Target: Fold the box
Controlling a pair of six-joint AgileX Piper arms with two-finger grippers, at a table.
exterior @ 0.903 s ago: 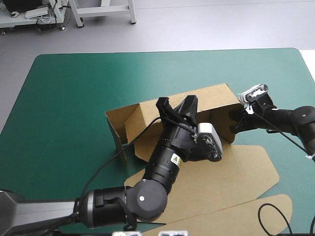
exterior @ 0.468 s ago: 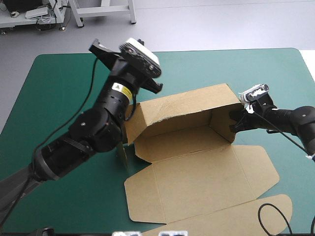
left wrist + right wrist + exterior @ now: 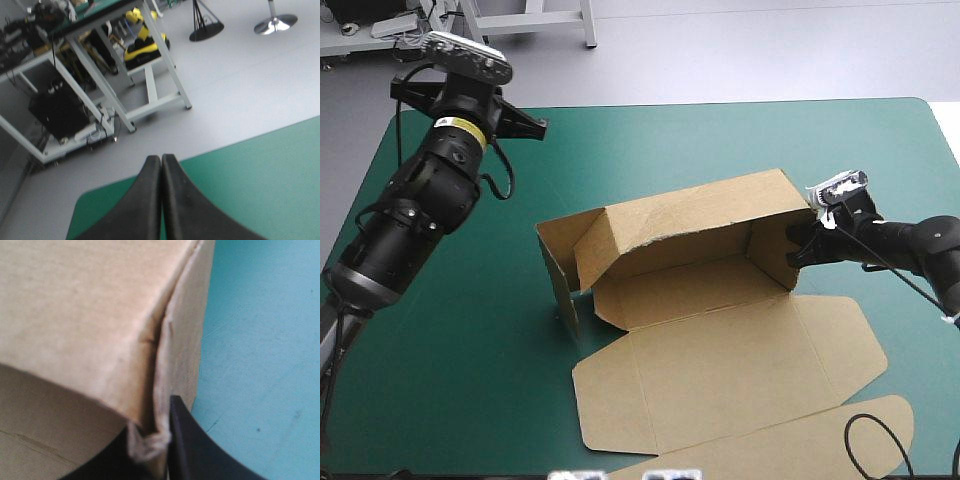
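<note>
Left wrist view: the left tool, black fin-shaped fingers pressed together and empty, hangs above the teal-green table's far left corner. Mid-table sits the brown cardboard box, back and side walls up, lid flat. The right tool pinches its right wall's corner.

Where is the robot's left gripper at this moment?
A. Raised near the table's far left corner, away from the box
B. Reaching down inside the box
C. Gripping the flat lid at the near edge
A: the left gripper is shut and empty. It is raised over the far left corner of the teal-green cover, well clear of the box.
</note>
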